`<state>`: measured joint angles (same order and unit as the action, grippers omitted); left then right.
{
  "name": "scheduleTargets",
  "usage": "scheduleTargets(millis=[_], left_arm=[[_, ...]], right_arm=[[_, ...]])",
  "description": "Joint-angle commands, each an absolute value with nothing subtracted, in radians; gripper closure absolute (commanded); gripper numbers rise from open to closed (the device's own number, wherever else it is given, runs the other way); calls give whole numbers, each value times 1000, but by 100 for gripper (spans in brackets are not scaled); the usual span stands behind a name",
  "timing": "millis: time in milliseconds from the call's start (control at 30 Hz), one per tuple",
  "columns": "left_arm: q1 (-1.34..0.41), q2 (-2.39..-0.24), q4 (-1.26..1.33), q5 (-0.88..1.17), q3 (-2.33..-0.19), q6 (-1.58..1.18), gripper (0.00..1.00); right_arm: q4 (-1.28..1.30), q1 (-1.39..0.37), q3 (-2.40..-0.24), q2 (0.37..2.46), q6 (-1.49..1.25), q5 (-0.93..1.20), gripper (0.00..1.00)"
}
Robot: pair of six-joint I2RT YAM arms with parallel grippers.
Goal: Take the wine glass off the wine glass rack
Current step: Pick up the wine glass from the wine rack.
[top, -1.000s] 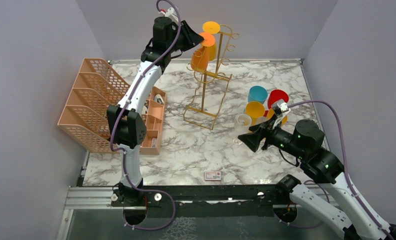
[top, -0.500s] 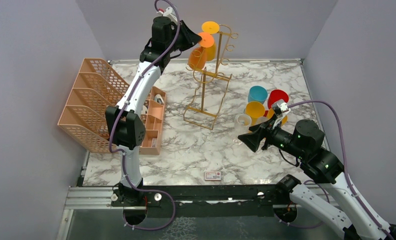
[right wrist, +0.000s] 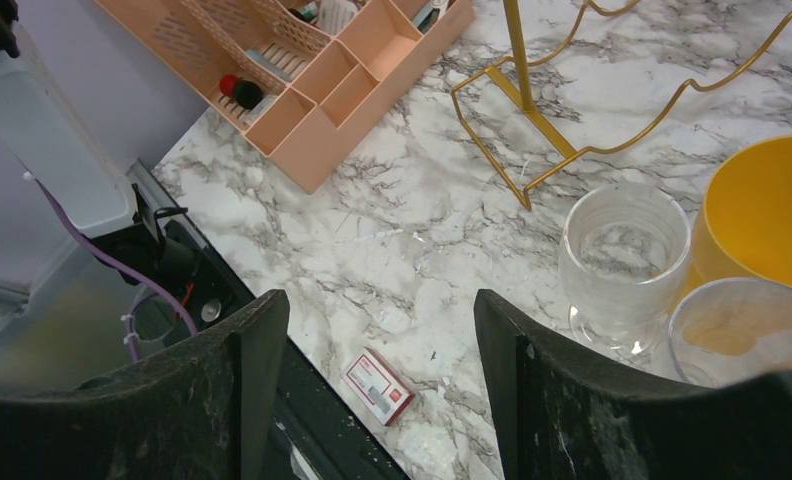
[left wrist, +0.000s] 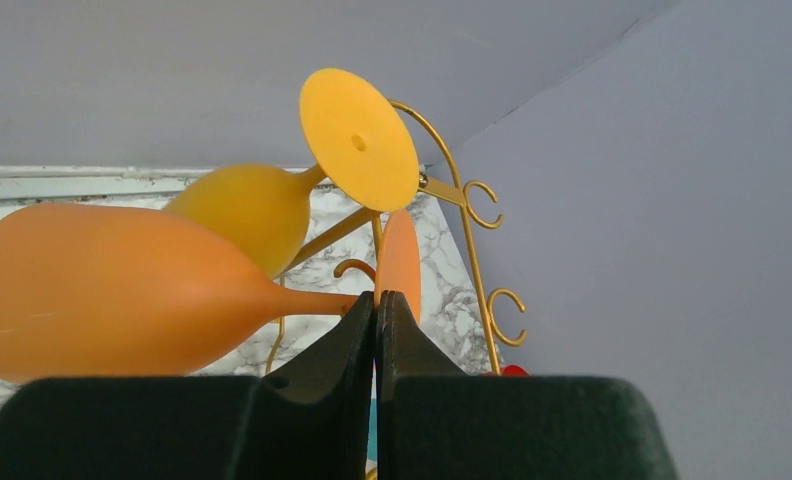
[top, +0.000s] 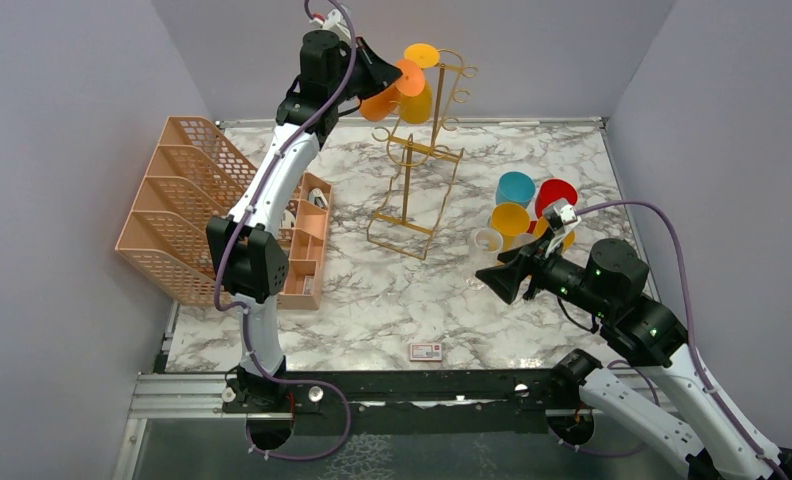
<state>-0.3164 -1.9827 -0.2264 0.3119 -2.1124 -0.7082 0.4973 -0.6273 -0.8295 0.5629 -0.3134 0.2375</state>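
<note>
Left fingers (left wrist: 342, 340) clenched on orange wine glass (left wrist: 122, 290) stem, beside its foot, atop wine glass rack (top: 419, 152), table's far edge. Likely light, rigid, slippery. Right fingers (right wrist: 252, 360) released.

Cramped atop the wine glass rack (right wrist: 517, 45), open lower down.
My left gripper (left wrist: 377, 305) sat pinched on the orange wine glass (left wrist: 102, 290), boxed in by the yellow wine glass (left wrist: 242, 210) just beside it, the rack's curled hooks beyond and the back wall (top: 532, 50) close behind. I had free marble table (top: 392, 290) between the rack base and my open right gripper (right wrist: 377, 320); the cluster of cups (top: 510, 218) crowded the right side, the peach organiser (top: 182, 215) the left.
</note>
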Motion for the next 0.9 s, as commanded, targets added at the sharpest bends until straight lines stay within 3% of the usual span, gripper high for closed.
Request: scheduleTargets(millis=[0,867], left_arm=[[-318,-1944,-190,300,-2103,-746,96],[-283,-1897,-15,324,-1995,-856,98]], right_arm=[[500,-632,-865,565,-308,244,29],[505,-632,-864,560,-313,245,29]])
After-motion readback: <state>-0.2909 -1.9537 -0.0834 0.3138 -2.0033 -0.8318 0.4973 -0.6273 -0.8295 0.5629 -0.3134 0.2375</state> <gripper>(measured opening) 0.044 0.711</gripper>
